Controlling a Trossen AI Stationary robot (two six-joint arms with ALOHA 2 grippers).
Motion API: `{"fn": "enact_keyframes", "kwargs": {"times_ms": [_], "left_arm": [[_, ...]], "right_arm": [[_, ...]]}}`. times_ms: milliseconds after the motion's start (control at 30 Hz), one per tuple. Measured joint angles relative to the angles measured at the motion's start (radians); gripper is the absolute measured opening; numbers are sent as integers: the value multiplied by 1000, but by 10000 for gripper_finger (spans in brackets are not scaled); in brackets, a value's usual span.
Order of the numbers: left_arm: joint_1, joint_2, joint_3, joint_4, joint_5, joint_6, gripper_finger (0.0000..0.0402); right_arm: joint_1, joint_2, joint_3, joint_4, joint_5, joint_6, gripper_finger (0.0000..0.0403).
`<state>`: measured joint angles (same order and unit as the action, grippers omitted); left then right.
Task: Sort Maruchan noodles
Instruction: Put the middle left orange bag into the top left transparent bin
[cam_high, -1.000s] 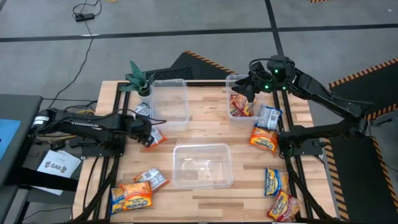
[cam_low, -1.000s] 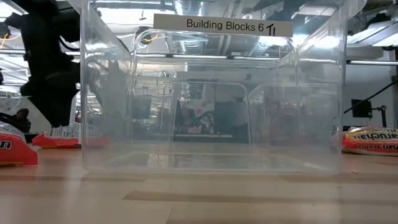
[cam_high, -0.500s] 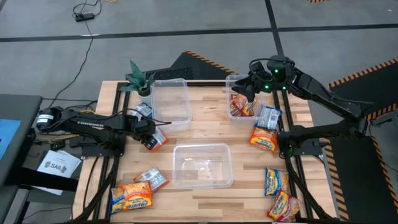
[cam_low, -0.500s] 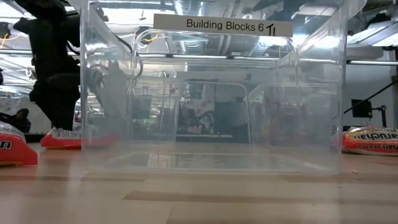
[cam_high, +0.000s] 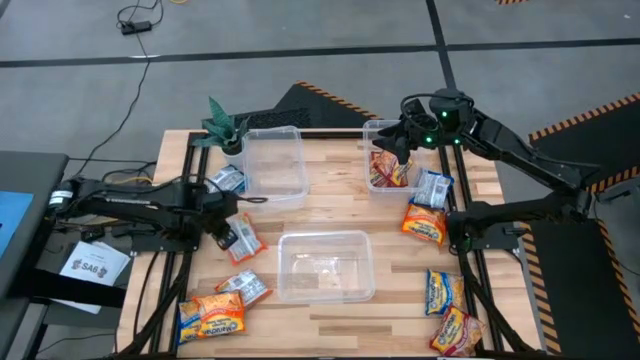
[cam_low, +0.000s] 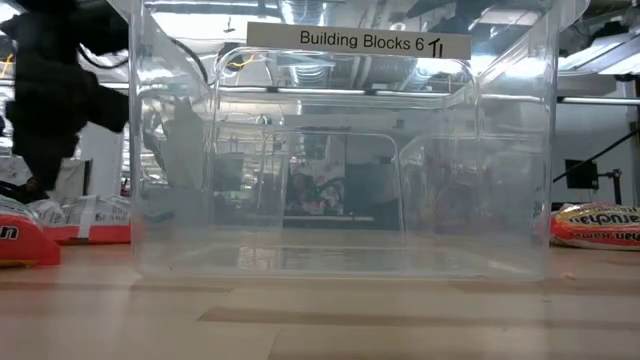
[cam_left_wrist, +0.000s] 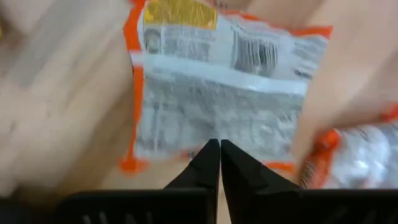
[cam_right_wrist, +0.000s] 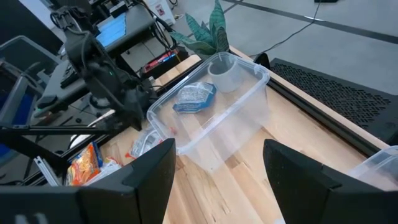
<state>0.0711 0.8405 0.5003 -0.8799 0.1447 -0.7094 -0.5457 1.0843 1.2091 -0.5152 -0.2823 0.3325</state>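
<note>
My left gripper (cam_high: 228, 232) is at the table's left, shut on nothing, above a noodle packet (cam_high: 245, 238) whose grey-white printed back with orange border fills the left wrist view (cam_left_wrist: 224, 93). My right gripper (cam_high: 397, 140) hovers open above the far right tub (cam_high: 372, 128), which holds red-orange packets (cam_high: 388, 172); nothing is between its fingers (cam_right_wrist: 217, 180). More noodle packets lie on the wood. A blue-white one (cam_high: 228, 180) is by the far left tub (cam_high: 272, 165). Two (cam_high: 212, 315) lie at the near left. Several (cam_high: 424, 222) lie along the right side. My left gripper has nothing between its two shut fingertips, over the packet's edge nearest the arm. The fingers come slanting down from the table's left. The packet stretches away from the tips toward the table's right, on the wood (cam_low: 95, 218).
A clear tub (cam_high: 325, 265) stands in the middle near the front, filling the low view (cam_low: 340, 150). A small green plant (cam_high: 222, 125) stands at the far left corner. Bare wood lies between the three tubs.
My left gripper has shut on nothing and moved toward the table's near edge and a little left. The packet has moved too, away from the far left tub. My right gripper has kept still.
</note>
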Motion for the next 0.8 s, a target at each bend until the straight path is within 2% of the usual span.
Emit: {"fn": "enact_keyframes", "kwargs": {"times_ms": [133, 267, 367, 567, 800], "left_arm": [[0, -144, 5, -36, 74, -29, 0], [0, -245, 54, -88, 69, -70, 0], [0, -271, 73, -53, 66, -100, 0], [-1, -203, 73, 26, 70, -122, 25], [-51, -91, 73, 24, 78, -117, 121]], "right_arm": [[0, 0, 0, 0, 0, 0, 265], [0, 0, 0, 0, 0, 0, 265], [0, 0, 0, 0, 0, 0, 265], [-1, 0, 0, 0, 0, 0, 265], [-1, 0, 0, 0, 0, 0, 265]]}}
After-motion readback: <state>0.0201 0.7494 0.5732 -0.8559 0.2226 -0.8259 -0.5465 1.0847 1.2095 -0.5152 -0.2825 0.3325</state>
